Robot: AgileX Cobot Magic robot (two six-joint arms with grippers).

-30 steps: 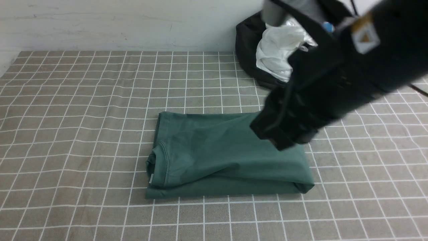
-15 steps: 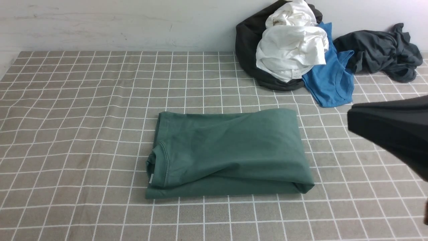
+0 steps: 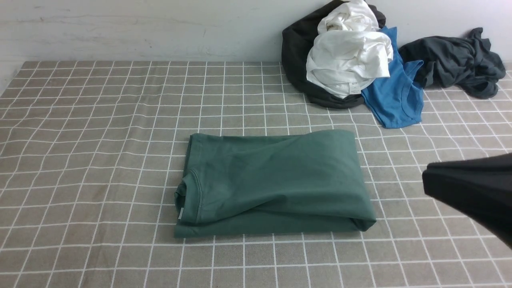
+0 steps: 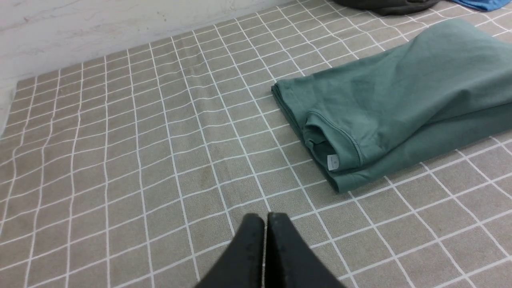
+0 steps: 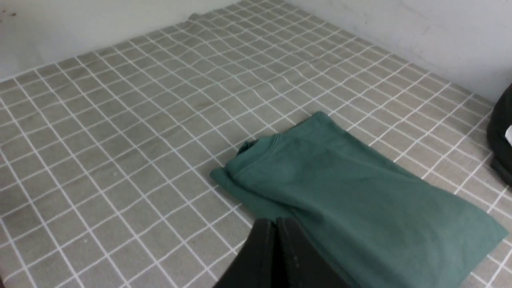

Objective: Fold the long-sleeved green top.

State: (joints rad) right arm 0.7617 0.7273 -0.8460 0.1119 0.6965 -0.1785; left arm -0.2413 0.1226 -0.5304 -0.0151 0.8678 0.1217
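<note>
The green long-sleeved top lies folded into a flat rectangle in the middle of the checked cloth. Its round collar and small grey neck label are at its left end. It also shows as the folded top in the left wrist view and as the folded top in the right wrist view. My right gripper is shut and empty, hovering off the top's near right side; in the front view the right gripper is a black shape at the right edge. My left gripper is shut and empty above bare cloth, left of the collar.
A pile of clothes sits at the back right against the wall: a black garment, white garments, a bright blue one and a charcoal-grey one. The grey checked tablecloth covers the table.
My right arm has pulled back from over the top's right end to the right edge of the front view, then lower in that view. The top has not moved.
</note>
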